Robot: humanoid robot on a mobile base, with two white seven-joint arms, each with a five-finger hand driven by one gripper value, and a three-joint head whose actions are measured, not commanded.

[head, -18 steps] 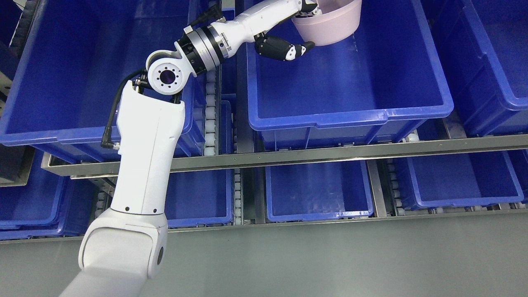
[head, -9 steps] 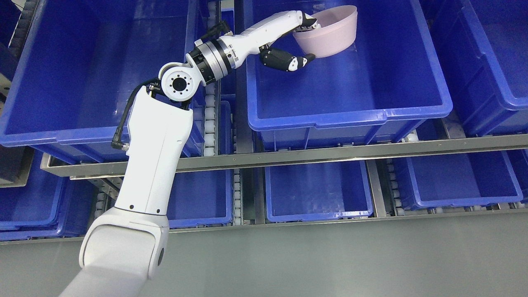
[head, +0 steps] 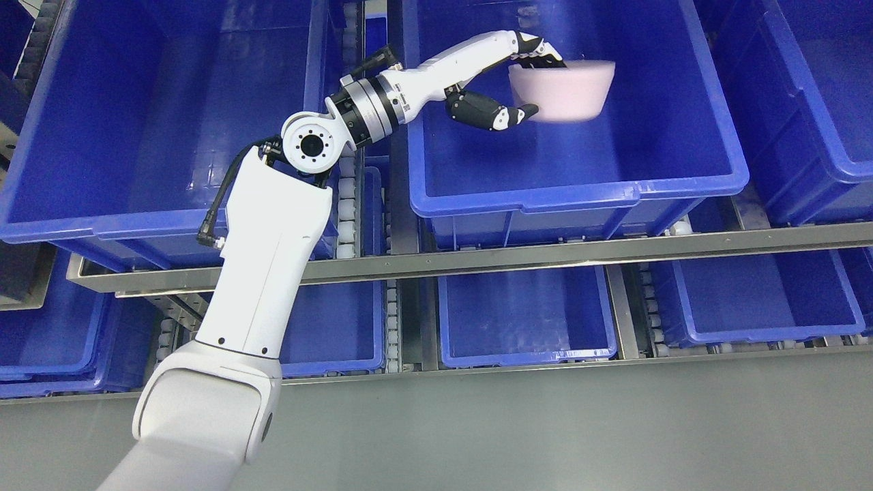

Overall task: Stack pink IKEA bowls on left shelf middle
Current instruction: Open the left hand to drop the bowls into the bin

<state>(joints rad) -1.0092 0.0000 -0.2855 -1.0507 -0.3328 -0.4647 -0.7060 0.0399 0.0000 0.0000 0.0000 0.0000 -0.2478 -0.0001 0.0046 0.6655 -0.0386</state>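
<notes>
A pink bowl (head: 566,90) is being let go inside the middle blue bin (head: 580,184) on the upper shelf level, above the bin floor, and it looks blurred. My left hand (head: 525,85) is opening at the bowl's left rim, with fingers (head: 539,53) over the rim and the thumb (head: 501,116) under its side. The left arm (head: 266,273) reaches up from the lower left. The right arm does not show.
A large blue bin (head: 41,225) stands to the left and another (head: 839,164) to the right on the same level. A metal shelf rail (head: 545,256) runs across below them. Smaller blue bins (head: 525,354) sit on the lower level.
My left hand has carried the pink bowl down and to the right, from the bin's far top edge toward its middle. The bowl has tipped further.
</notes>
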